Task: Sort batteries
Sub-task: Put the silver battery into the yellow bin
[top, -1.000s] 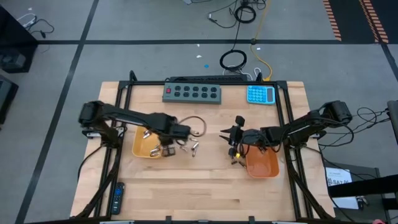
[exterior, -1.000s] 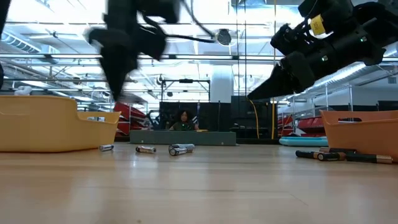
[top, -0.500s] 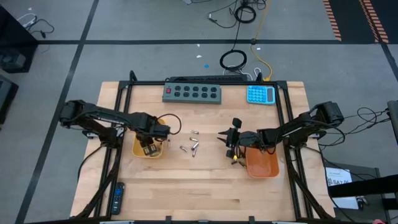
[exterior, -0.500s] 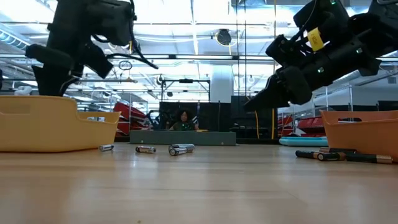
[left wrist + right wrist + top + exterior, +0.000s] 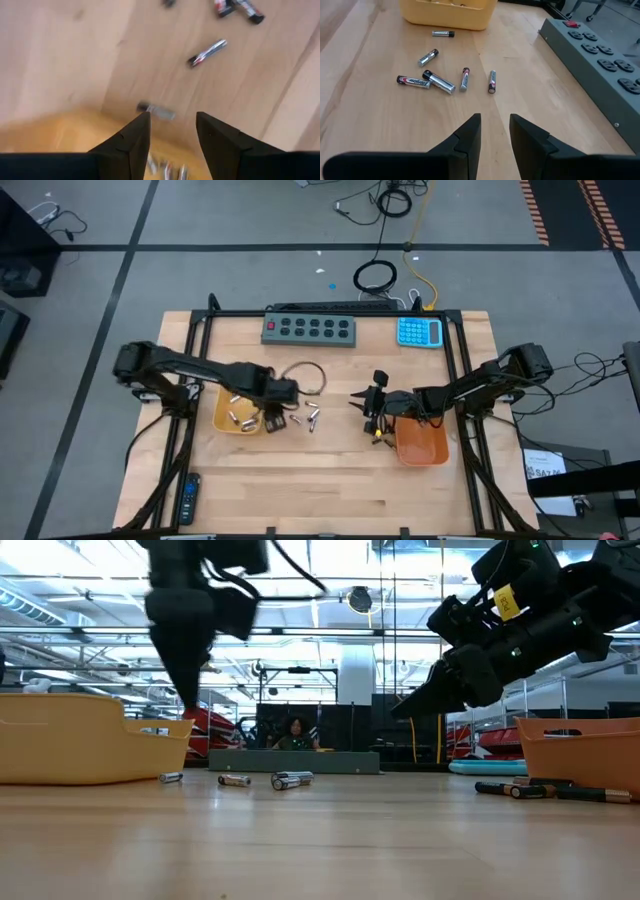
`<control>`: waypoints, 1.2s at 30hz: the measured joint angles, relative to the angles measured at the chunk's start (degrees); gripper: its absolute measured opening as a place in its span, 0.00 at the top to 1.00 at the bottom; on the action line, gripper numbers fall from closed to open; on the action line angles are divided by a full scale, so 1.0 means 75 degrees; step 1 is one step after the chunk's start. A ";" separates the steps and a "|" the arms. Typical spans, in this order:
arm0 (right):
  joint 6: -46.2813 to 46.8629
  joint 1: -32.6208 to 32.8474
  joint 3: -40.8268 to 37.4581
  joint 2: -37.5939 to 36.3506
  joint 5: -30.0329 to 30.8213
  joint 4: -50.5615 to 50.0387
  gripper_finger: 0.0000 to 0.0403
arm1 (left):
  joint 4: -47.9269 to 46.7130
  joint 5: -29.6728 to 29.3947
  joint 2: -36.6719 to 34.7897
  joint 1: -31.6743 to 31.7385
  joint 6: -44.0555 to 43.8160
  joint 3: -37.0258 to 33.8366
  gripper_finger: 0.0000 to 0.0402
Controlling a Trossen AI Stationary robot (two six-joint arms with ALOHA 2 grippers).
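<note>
- The left claw hangs over the right rim of the yellow tray, on the left half of the table; its fingers stand apart with nothing between them.
- Several batteries lie inside that tray; in the left wrist view one battery lies on the table just beside the tray's wall, just beyond the fingers.
- A loose group of batteries lies on the wood near the table's middle, between the two trays; the right wrist view shows six of them, scattered in front of the yellow tray.
- The right claw sits right of the middle, by the left rim of the orange tray, pointing toward the loose group; its fingers are slightly apart and empty.
- A few dark batteries lie on the table beside the orange tray.
- A grey power strip and a blue calculator lie along the far edge; a black remote lies at the near left corner.
</note>
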 joint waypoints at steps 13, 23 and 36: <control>0.0058 0.0108 0.0382 0.0000 -0.0018 -0.0883 0.77 | -0.0155 -0.0344 0.2634 -0.0394 0.3195 0.1611 0.57; 0.0233 0.0251 0.0391 0.0000 0.0038 -0.0869 0.77 | 0.0082 -0.0538 0.3350 -0.0455 0.4016 0.1622 0.79; 0.0256 0.0251 0.0391 0.0000 0.0038 -0.1009 0.77 | 0.0039 -0.0624 0.2677 -0.0542 0.3116 0.1602 0.96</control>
